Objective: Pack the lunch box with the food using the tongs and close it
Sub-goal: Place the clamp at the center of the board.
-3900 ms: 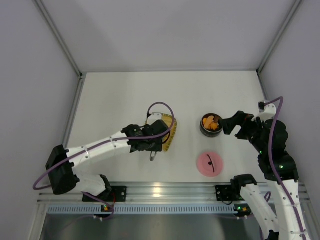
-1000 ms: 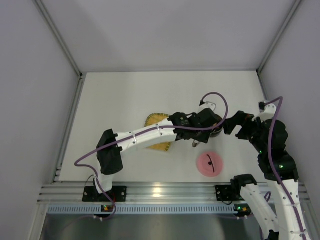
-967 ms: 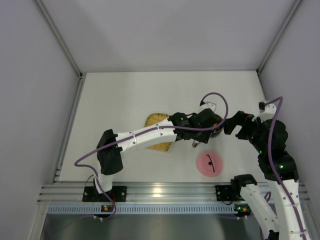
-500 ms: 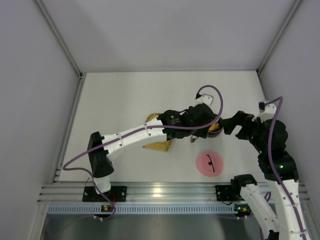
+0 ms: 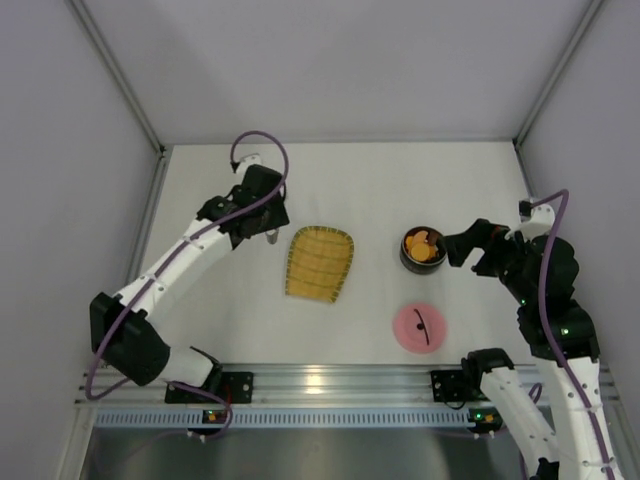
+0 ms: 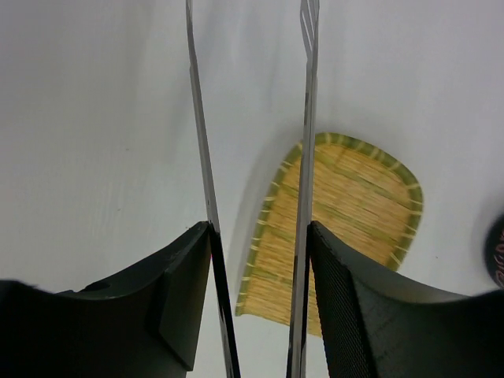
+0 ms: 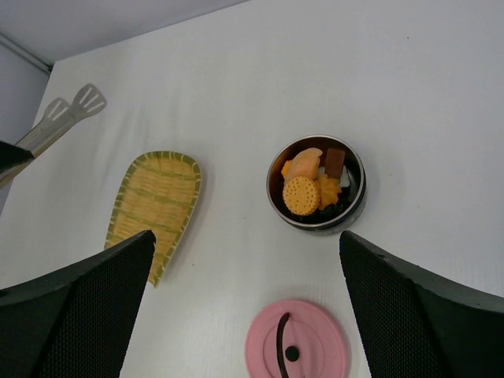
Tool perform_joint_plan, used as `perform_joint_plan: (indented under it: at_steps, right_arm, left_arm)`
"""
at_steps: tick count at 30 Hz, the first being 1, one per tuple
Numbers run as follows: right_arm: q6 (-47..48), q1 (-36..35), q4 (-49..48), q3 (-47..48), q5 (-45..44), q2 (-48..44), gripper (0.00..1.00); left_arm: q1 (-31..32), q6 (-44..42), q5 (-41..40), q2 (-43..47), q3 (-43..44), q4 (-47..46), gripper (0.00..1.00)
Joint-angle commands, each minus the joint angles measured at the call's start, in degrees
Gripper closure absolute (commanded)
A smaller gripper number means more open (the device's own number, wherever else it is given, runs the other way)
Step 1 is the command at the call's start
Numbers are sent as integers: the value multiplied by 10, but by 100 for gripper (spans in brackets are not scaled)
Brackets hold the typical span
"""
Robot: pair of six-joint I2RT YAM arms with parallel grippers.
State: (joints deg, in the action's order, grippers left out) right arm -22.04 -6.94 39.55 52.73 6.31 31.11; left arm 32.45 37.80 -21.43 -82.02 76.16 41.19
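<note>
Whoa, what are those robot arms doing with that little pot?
They're packing lunch. The left end effector holds the tongs above the table, beside the yellow woven tray, with nothing between the tips. The food pieces sit inside the lunch box. The right end effector hangs open next to it. The pink lid lies on the table nearby, so the box isn't closed yet.

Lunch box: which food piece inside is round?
The tan dotted biscuit, on the side towards the pink lid; the orange piece and brown piece beside it are not discs.
</note>
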Motion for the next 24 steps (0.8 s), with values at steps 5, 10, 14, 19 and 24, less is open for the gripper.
perform_joint_plan:
  at_steps: [5,10,14,19,24]
  right_arm:
    - [2,6,-2,19,21,4,0]
    - [3,6,-2,24,24,17,1]
    - [13,7,18,29,17,33,0]
    - [12,6,23,21,11,32,0]
    - [13,6,30,25,1,36,0]
  left_arm:
    - [-143,25,82,38,-132,-116,44]
    - [-189,46,96,-27,-170,-169,39]
    - [-192,50,84,-47,-177,-192,35]
    - [-193,52,90,-82,-189,-209,28]
    - [-194,59,99,-109,-218,-231,24]
